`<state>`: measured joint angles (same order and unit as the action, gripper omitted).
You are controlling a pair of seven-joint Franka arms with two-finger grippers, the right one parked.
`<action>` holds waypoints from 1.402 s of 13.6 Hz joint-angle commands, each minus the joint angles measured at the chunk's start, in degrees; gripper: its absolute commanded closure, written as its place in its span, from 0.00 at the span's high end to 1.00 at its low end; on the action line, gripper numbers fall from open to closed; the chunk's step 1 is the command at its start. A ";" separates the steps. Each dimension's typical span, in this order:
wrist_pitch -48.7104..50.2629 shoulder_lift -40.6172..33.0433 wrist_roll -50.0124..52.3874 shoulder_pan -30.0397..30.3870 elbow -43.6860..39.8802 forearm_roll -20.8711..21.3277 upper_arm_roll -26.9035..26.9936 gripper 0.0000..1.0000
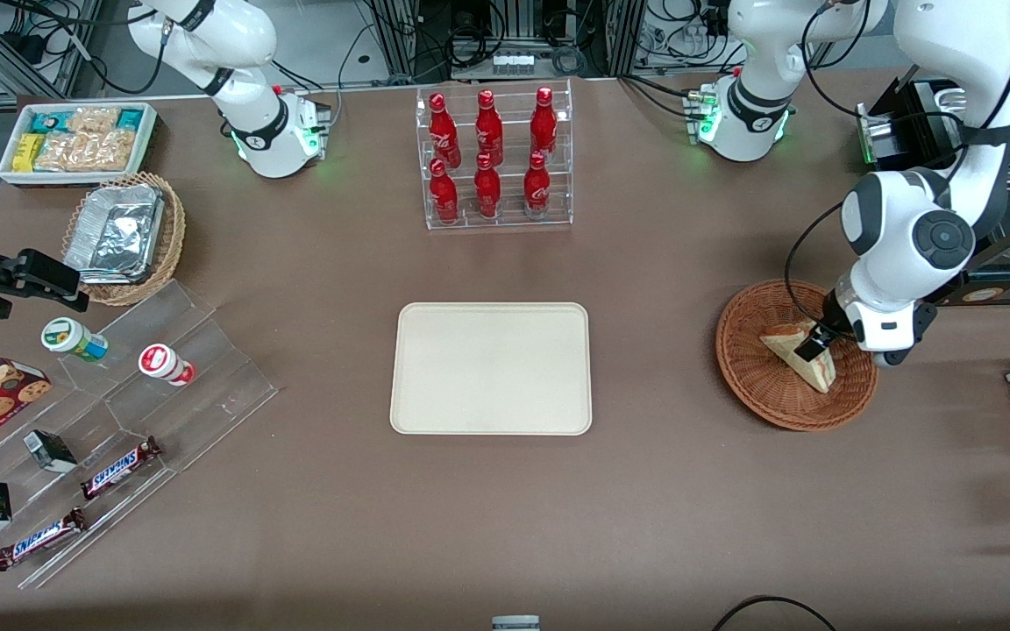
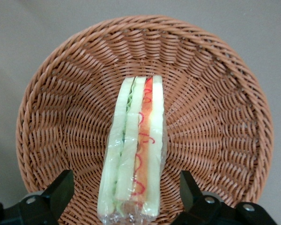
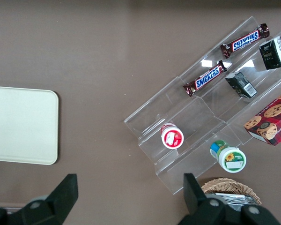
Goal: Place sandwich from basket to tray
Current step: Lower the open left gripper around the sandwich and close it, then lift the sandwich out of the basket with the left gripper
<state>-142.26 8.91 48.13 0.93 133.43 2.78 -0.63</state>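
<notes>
While the brown table point(image 1: 312, 526) is being taken up by goods along its whole length, the cream tray point(image 1: 491, 368) is being left bare at its middle, nearer to the front camera than the clear rack of red bottles point(image 1: 494, 158). Toward the working arm's end of the table, well apart from the tray, the reddish-brown wicker basket point(image 1: 755, 368) is being occupied by the sandwich point(image 1: 799, 350), which is being kept inside the basket with its cut edge turned upward. In the left wrist view the sandwich point(image 2: 136, 154) is being shown as a wrapped wedge standing on the woven floor of the basket point(image 2: 215, 93), with pale bread, green filling and a red-orange layer running along its length. The gripper point(image 1: 814, 343) is being held low over the basket, directly above the sandwich. Its fingers point(image 2: 61, 187) are being kept apart, one on each side of the sandwich's end, and no contact with the wrapping is being made out. Toward the parked arm's end, a tan basket of foil containers point(image 1: 124, 237), a white bin of snack packets point(image 1: 75, 140) and a clear stepped stand point(image 1: 154, 386) with chocolate bars point(image 1: 119, 467) are being displayed.
</notes>
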 commanded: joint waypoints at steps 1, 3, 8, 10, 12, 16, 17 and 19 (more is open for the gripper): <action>-2.49 0.67 1.52 0.03 1.30 1.18 -0.16 1.00; -4.51 1.11 1.61 0.03 2.09 1.09 -0.16 0.97; -4.52 1.20 6.27 -0.23 1.31 1.09 -0.16 0.02; -4.17 0.58 5.83 -0.49 1.04 1.18 -0.16 0.00; -1.55 -1.86 4.17 -1.11 0.69 1.87 -0.25 0.00; 21.45 -5.66 0.91 -5.66 -11.57 3.55 -0.78 0.00; 25.50 -5.57 1.00 -7.51 -15.18 3.55 -0.78 0.00; 31.14 -5.40 1.61 -11.81 -20.73 3.46 -0.78 0.00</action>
<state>-116.34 2.57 49.44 -7.01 118.32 5.34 -1.70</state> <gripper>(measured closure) 0.846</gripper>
